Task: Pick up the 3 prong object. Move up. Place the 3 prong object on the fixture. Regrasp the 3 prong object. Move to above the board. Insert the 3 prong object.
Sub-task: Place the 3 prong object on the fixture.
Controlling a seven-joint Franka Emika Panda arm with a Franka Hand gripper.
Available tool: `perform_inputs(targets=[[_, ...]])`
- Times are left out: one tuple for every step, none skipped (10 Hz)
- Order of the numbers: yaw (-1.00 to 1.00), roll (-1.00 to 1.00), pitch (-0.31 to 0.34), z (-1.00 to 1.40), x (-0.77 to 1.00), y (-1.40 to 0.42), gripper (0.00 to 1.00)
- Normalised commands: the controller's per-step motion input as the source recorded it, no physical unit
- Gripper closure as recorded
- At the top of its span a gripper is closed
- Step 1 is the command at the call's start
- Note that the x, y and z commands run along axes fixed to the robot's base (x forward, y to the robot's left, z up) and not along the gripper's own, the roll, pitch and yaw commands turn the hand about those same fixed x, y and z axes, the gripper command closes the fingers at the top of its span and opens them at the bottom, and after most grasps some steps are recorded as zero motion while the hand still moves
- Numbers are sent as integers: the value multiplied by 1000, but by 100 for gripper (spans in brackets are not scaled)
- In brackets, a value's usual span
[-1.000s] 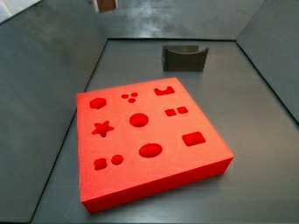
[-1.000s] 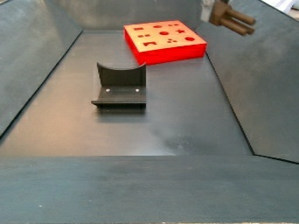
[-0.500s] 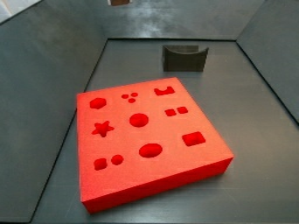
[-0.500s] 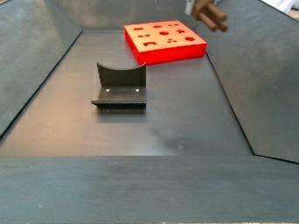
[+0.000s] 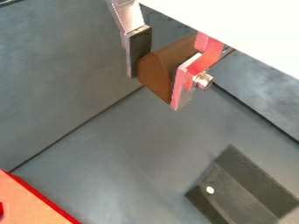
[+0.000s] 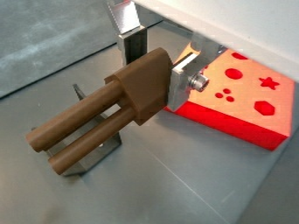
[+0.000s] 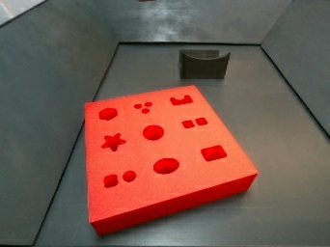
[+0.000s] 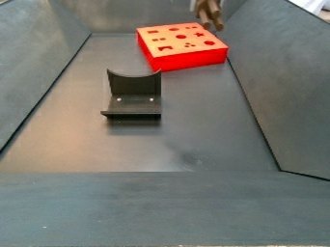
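My gripper is shut on the 3 prong object, a reddish-brown block clamped between the flat fingers. In a wrist view the gripper holds the object with its round prongs pointing away from the fingers. In a side view the held object hangs high over the floor, in line with the far right edge of the red board. The board also shows in both wrist views and in a side view. The dark fixture stands on the floor, apart from the board.
The fixture also shows in a side view and in a wrist view. Sloped grey walls ring the dark floor. In a side view only a sliver of the gripper shows at the frame's upper edge.
The gripper has carried the 3 prong object sideways away from the right wall, still high over the floor. Board and fixture have not moved.
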Motion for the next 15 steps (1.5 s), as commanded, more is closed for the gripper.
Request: perform_inputs(targets=[[-106,37,155,54,1000,56,100],[-67,29,155,46,1000,55,100],[-50,30,148,39,1000,52,100],[-29,32,149,33,1000,48,100],[-39,-1000,18,-197,1000,282,100],[-48,-1000,16,-201,1000,282,100],[-54,-1000,13,-180,1000,262,100],[-58,-1000,16,-148,1000,220,100],[-61,-1000,37,-115,1000,197,100],[-65,-1000,51,-93,1000,178,100],[-72,-1000,59,-80,1000,158,100],[-83,-1000,64,-66,987,136,100],[-94,-1000,69,-45,862,104,100],[-112,-1000,73,-20,697,72,100],[-114,-928,69,-16,614,63,100]])
